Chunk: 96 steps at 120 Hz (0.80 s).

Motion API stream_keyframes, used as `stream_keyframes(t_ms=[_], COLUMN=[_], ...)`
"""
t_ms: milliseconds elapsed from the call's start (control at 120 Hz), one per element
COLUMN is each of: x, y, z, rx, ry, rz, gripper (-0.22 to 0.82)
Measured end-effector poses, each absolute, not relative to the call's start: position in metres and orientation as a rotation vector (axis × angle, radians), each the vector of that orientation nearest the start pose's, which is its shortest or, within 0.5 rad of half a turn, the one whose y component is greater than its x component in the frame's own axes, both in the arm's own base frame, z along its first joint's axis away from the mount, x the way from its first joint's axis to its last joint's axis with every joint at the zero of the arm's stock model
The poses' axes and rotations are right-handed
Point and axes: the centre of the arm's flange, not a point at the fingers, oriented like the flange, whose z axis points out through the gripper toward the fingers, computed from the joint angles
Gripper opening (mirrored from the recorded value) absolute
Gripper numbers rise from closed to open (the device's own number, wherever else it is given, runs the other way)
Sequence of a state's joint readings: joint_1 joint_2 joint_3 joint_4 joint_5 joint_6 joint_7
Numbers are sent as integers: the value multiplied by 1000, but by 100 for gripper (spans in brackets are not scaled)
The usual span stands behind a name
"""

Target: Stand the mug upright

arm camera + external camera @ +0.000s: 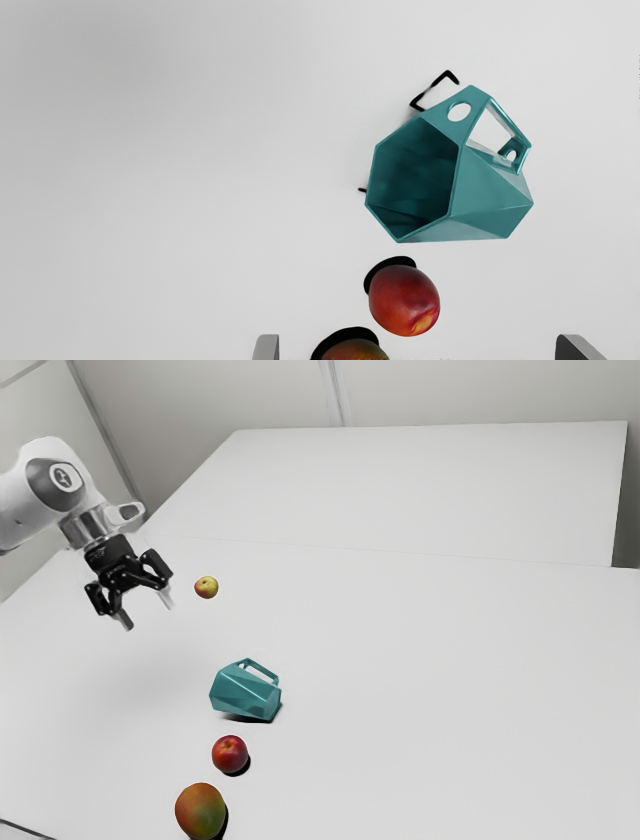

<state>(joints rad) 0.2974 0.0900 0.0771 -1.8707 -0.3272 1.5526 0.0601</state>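
Mug found lying on its side on the tabletop, not upright. Its mouth is turned toward the arm's side and its base toward the exterior view's right; the handle stands raised, on the side away from the red fruit. That fruit sits near the mug's body, with the mango-like fruit beyond it. A small yellow-red fruit lies well apart, on the other side of the mug.

Gripper is above the tabletop and clear of the mug, its fingers set wide with nothing between them.

Step in hand, as assessed: approach and take hold of the mug. Recommended: keep the wide opening, centre over the body and line up with the faceted walls before descending. Keep the finger on the fruit's side close to the wall, since clearance there is limited and a nudged fruit could roll. The handle should stay out of the closing path; a grip catching it off-centre would likely twist the mug.

Once held firmly, lift slightly, then turn so that the mouth rises and the base swings down. Release only with the base flat; sloping facets may slip under a shallow grip.
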Motion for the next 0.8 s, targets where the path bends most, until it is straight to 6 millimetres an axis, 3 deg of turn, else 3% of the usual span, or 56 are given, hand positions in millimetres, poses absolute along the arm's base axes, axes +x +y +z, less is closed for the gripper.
stream_keyframes(t_ms=[117,442,800], x=[527,531,541], y=[137,124,112], z=[406,326,288], rx=[-3469,-3568,-3665], ry=[-593,-662,-751], rz=[714,956,985], gripper=[60,60,60])
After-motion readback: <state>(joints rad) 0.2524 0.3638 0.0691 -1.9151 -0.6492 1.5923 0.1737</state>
